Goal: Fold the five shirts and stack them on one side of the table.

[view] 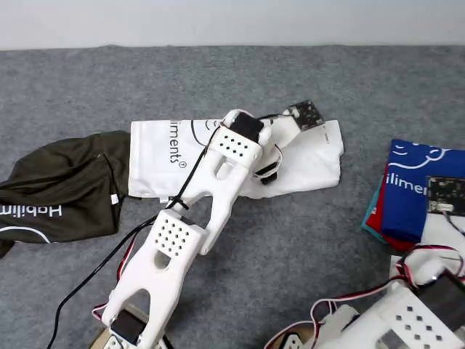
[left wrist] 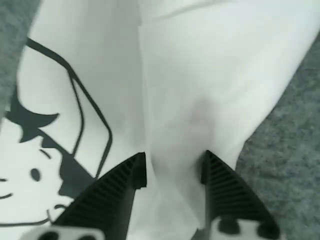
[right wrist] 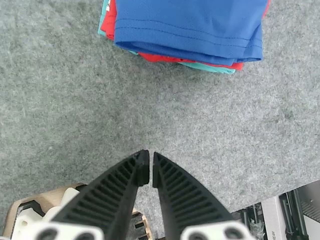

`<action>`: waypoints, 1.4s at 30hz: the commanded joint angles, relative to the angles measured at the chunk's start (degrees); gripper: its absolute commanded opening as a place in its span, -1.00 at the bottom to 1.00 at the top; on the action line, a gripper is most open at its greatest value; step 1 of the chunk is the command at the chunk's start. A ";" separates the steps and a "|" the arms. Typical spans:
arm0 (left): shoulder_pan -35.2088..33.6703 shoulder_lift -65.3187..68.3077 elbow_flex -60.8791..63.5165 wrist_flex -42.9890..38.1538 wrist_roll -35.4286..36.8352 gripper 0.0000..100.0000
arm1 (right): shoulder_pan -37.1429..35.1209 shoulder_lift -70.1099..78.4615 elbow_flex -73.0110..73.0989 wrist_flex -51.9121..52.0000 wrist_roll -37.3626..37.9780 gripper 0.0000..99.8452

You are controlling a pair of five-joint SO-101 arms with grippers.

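Note:
A white shirt (view: pixel 163 163) with a dark printed drawing lies partly folded mid-table. My left gripper (left wrist: pixel 174 165) is down on its right part (view: pixel 267 173). Its black fingers (left wrist: pixel 120 185) are part open around a raised fold of the white cloth (left wrist: pixel 200 90). At the left edge a dark olive shirt (view: pixel 65 193) lies crumpled, touching the white one. On the right is a stack with a folded blue shirt (view: pixel 414 189) on top of a red and a teal one (right wrist: pixel 190 25). My right gripper (right wrist: pixel 150 167) is shut and empty above bare felt, short of that stack.
Grey felt (view: pixel 305 240) covers the whole table. The left arm (view: pixel 182 240) and its cable stretch from the near edge to the centre. The right arm (view: pixel 414 313) sits at the near right corner. Open felt lies between the white shirt and the stack.

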 commanded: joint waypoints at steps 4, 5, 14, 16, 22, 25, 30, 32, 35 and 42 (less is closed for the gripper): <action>1.41 -5.36 -11.91 6.59 -0.09 -0.63 | 0.22 -0.48 -0.44 -0.31 0.26 -0.95; 1.41 -5.54 -12.18 6.59 -0.09 -0.63 | 0.22 -0.48 -0.44 -0.31 0.18 -0.95; 0.26 -12.75 -0.92 6.59 1.93 -0.63 | 0.22 -0.48 -0.44 -0.31 0.44 -0.95; -0.09 -13.71 3.12 6.59 1.85 -0.63 | 0.22 -0.48 -0.44 -0.31 0.44 -0.95; -2.02 -11.52 12.44 2.99 1.58 -0.64 | 0.22 -0.40 -0.44 -0.40 0.53 -0.95; -4.04 -7.47 13.05 0.18 1.58 -0.69 | 0.22 -0.48 -0.18 -1.19 0.53 -0.95; -4.04 -3.16 12.00 1.58 1.58 -0.70 | 0.22 -0.40 -0.18 -2.15 0.53 -0.95; -3.87 -3.25 9.54 3.52 1.76 -0.70 | 0.22 -0.48 -0.18 -2.33 0.53 -0.95; -3.34 -3.16 5.05 6.33 1.85 -0.70 | 0.22 -0.48 -0.18 -2.33 0.53 -0.95; -2.29 -5.10 -1.36 6.42 1.93 -0.69 | 0.22 -0.48 -0.18 -2.33 0.53 -0.95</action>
